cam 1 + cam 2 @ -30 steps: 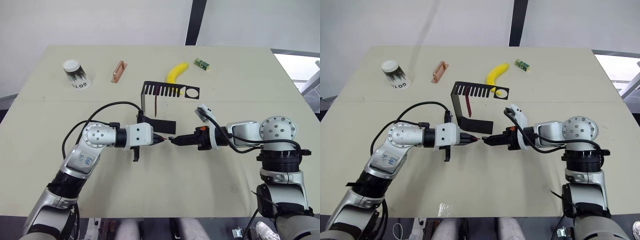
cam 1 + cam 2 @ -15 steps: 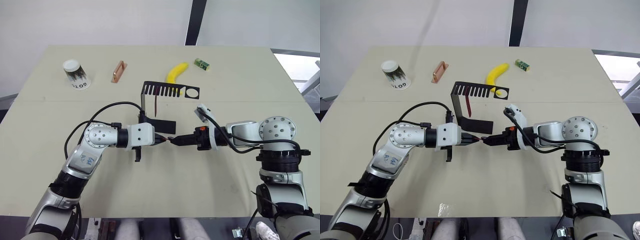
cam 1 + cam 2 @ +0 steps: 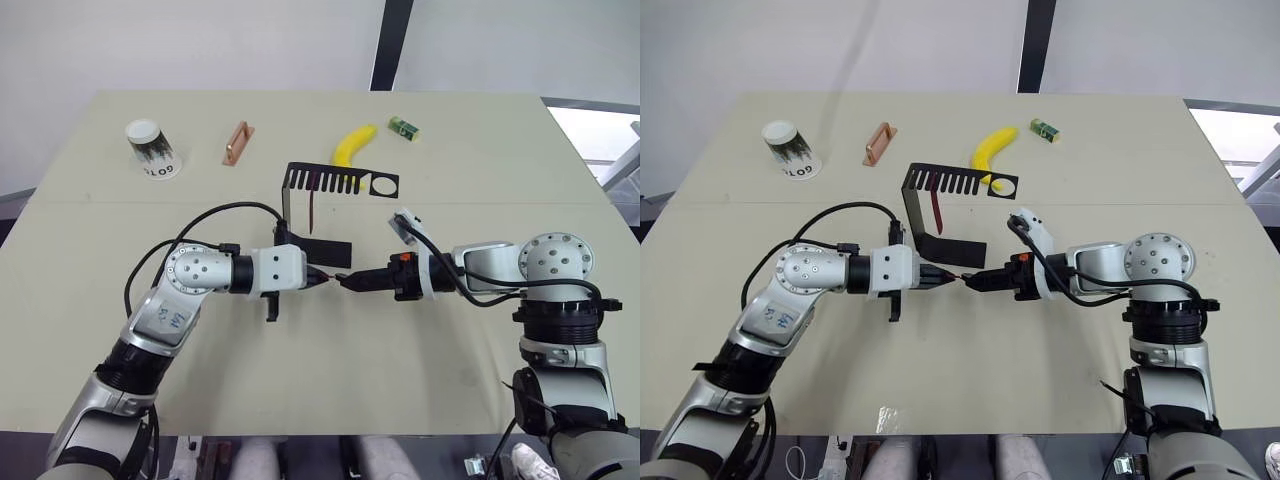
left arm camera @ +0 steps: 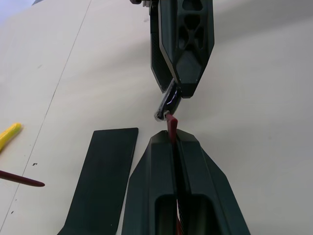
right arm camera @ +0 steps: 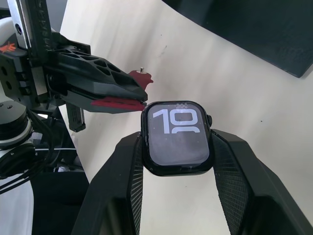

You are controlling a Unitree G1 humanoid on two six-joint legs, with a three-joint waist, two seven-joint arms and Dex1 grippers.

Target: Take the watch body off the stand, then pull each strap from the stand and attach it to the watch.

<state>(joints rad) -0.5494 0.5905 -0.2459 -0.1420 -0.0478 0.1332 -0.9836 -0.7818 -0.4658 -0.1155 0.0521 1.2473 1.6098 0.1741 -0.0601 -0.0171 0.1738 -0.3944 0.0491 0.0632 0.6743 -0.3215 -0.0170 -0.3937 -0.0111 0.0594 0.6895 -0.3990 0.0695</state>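
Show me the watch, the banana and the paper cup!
watch body (image 5: 179,137): right wrist view, middle of its screen.
banana (image 3: 352,146): left eye view, middle of its curve.
paper cup (image 3: 151,149): left eye view, its side.

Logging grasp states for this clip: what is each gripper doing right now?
Left gripper: shut on a dark red strap.
Right gripper: shut on the watch body, screen facing its wrist camera.

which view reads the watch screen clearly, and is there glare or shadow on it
Right wrist view: the watch sits sharp, digits bright, no glare, held by the right gripper. Left wrist view: the left gripper casts a soft shadow on the table; the watch shows edge-on. Head views: too small to read.
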